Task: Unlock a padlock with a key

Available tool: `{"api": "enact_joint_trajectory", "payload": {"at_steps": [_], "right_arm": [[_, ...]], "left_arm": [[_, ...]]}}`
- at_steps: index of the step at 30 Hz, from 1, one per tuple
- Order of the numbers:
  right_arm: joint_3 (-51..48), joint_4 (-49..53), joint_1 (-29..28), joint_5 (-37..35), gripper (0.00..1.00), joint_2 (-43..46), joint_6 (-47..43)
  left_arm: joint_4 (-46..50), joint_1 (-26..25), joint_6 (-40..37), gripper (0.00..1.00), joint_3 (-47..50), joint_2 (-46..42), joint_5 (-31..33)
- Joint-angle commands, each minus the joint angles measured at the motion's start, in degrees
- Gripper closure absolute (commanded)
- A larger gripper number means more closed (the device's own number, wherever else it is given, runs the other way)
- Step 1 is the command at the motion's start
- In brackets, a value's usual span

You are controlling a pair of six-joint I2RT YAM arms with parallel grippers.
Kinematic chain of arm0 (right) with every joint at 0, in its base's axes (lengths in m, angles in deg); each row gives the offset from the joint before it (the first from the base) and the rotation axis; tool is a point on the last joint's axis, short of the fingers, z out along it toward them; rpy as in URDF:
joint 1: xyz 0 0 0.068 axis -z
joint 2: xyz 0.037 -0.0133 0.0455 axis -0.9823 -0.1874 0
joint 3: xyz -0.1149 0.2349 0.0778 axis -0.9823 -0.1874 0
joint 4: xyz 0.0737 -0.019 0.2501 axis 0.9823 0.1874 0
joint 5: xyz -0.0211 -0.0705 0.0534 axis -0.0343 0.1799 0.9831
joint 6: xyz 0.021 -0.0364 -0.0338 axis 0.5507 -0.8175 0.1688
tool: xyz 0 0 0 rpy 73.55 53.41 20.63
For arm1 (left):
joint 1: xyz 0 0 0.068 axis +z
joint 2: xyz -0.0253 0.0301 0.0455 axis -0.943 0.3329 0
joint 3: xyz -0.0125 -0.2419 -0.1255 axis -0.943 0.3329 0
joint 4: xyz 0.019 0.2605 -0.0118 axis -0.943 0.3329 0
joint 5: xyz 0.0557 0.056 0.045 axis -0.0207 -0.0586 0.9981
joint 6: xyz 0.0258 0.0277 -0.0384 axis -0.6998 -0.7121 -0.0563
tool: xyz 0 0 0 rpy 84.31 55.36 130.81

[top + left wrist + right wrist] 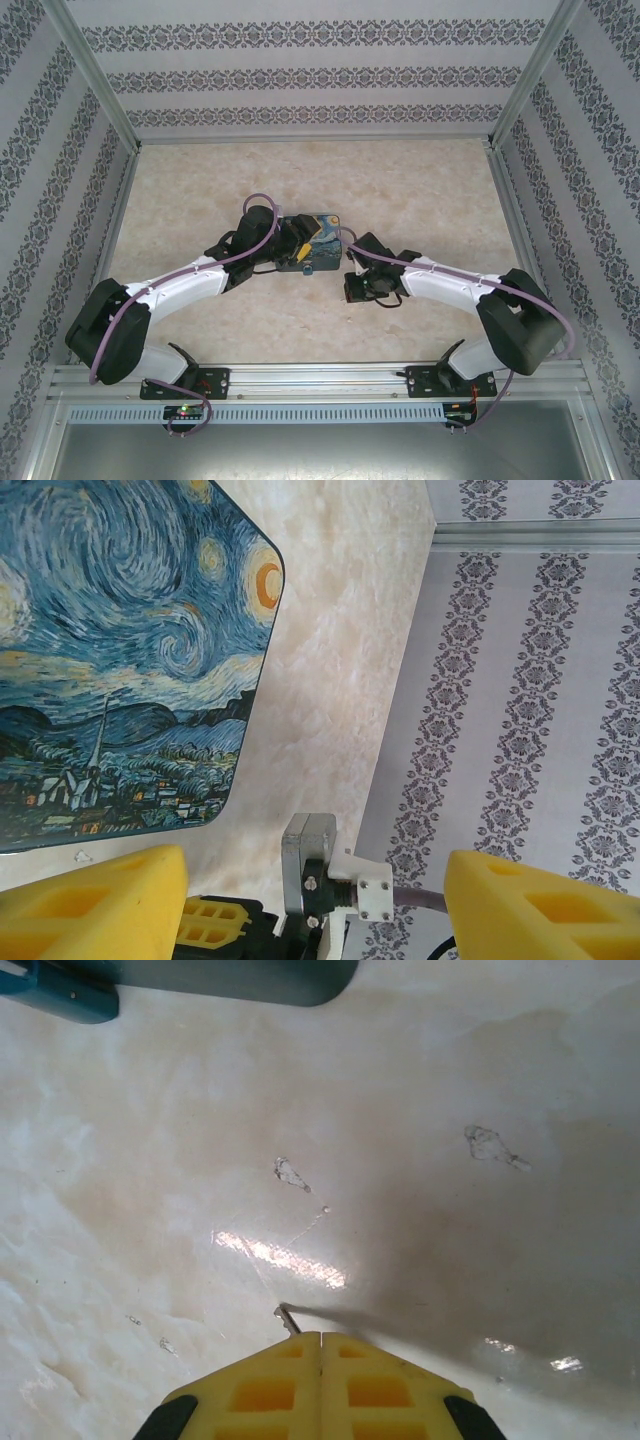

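Right wrist: right gripper point(320, 1345) clenched on the key point(286, 1317), apart from the padlock point(230, 975); left gripper point(315, 865) spread open beside it. Inserting and turning remain.

Left gripper point(312, 868) spread wide; right gripper point(320, 1340) pinched closed on the key point(285, 1316).

bright, even, soft light throughout. in the right wrist view a glare streak gleams on the tabletop point(130, 1160); a broad soft shadow spreads beside the right gripper point(320, 1340); top edge blurred.
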Motion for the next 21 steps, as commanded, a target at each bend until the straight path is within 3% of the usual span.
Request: {"api": "enact_joint_trajectory", "payload": {"at_steps": [1, 11, 18, 21], "right_arm": [[-0.8, -0.6, 0.2, 1.7, 1.00, 0.5, -0.9], [-1.4, -2.2, 0.0, 1.5, 1.00, -3.0, -0.3], [-1.4, -1.9, -0.1, 0.9, 0.67, -1.3, -0.6], [-1.2, -1.6, -0.1, 0.6, 0.59, -0.7, -1.3]], "left_arm": [[0.4, -0.9, -1.1, 0.31, 0.9, 0.6, 0.9], [0.3, -0.9, -1.1, 0.31, 0.7, 1.0, 0.8], [0.1, -0.9, -1.0, 0.31, 0.8, 1.2, 0.8], [-0.1, -0.9, -0.8, 0.31, 0.7, 1.4, 0.7]]}}
